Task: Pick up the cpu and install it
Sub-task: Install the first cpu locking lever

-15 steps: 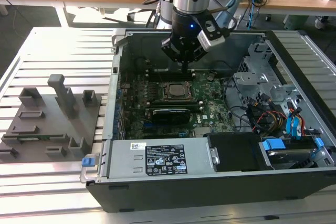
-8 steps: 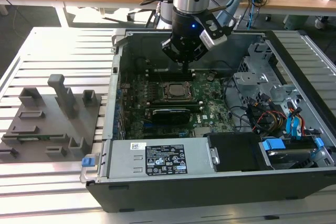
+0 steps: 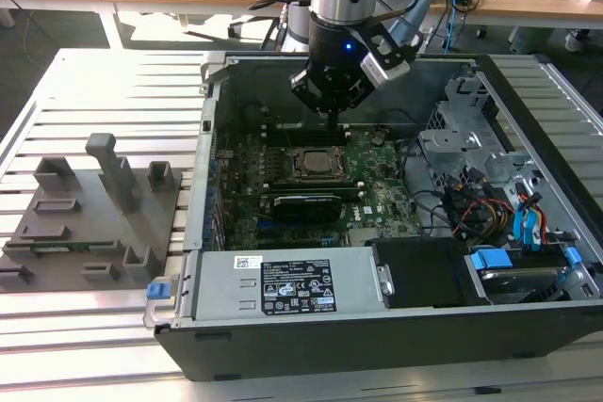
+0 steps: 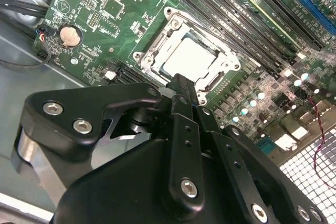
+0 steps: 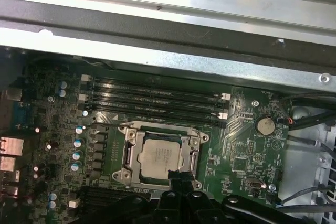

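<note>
Motherboard (image 5: 247,145) — cpu (image 5: 160,159) socketed, fingers (image 5: 178,179) above.

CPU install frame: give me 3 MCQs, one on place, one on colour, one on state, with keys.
1. Where is the small flat square silvery cpu?
A. on the grey fixture blocks
B. inside the metal-rimmed socket frame on the green motherboard
C. on the slatted table

2. What colour is the plastic latch at the case's front corner, on the exterior view's left?
A. red
B. yellow
C. blue

3. How does the black gripper stand to the cpu?
A. over the socket, its tip at the chip's edge
B. far off above the fixture blocks
C. carrying the chip outside the case

Key: 1 B, both wrist views show the chip within the socket frame. 2 C, the latch is blue. 3 A, the tip overlaps the chip's edge in the first wrist view.
</note>
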Robot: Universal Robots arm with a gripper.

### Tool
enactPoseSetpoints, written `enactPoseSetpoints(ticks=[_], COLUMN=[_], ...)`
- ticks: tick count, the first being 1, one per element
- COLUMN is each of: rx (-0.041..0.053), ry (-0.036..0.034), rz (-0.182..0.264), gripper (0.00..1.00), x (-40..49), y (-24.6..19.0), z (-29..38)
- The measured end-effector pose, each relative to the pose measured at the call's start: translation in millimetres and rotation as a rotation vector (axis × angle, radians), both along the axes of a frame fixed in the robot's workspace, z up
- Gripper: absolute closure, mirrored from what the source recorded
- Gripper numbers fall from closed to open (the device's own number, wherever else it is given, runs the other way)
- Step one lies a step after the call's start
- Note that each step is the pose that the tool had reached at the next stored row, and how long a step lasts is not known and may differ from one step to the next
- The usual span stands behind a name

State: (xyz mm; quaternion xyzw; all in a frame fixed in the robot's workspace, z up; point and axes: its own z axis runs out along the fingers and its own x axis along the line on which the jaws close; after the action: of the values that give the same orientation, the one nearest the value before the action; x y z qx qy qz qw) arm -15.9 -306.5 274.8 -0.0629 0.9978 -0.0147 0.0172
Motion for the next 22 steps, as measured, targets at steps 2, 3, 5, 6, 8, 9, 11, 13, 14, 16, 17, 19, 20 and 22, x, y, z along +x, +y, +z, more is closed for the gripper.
enactPoseSetpoints(ticks=[2, 3, 5, 6, 8, 9, 11, 13, 14, 16, 17, 19, 20, 22], rx=[0.0017, 0.0015, 0.0010, 0.0008, 0.0000, -0.0002, 0.0000, 0.0001, 0.0001, 0.0001, 0.0000, 0.0000, 0.0000, 0.0001], ry=[0.0001, 0.0002, 0.0001, 0.0172, 0.0498, 0.0506, 0.0519, 0.0519, 0.0519, 0.0518, 0.0520, 0.0519, 0.0519, 0.0519], rz=[-0.002, -0.002, -0.017, -0.027, -0.030, -0.030, -0.030, -0.029, -0.030, -0.030, -0.030, -0.030, -0.029, -0.030], gripper=[0.89, 0.89, 0.89, 0.89, 0.89, 0.89, 0.89, 0.89, 0.89, 0.89, 0.89, 0.89, 0.89, 0.89], x=[0.1, 0.1, -0.5, -0.5, -0.3, -0.3, -0.4, -2.2, -3.5, -7.2, -9.3, -13.9, -16.2, -19.2], y=[0.0, 0.0, 0.0, 0.1, 0.0, 0.0, 0.0, 0.1, 0.1, 0.1, 0.0, 0.0, 0.0, 0.0], z=[0.0, 0.0, -0.1, -0.5, -0.6, -0.6, -0.6, -0.7, -0.7, -0.7, -0.7, -0.7, -0.7, -0.7])
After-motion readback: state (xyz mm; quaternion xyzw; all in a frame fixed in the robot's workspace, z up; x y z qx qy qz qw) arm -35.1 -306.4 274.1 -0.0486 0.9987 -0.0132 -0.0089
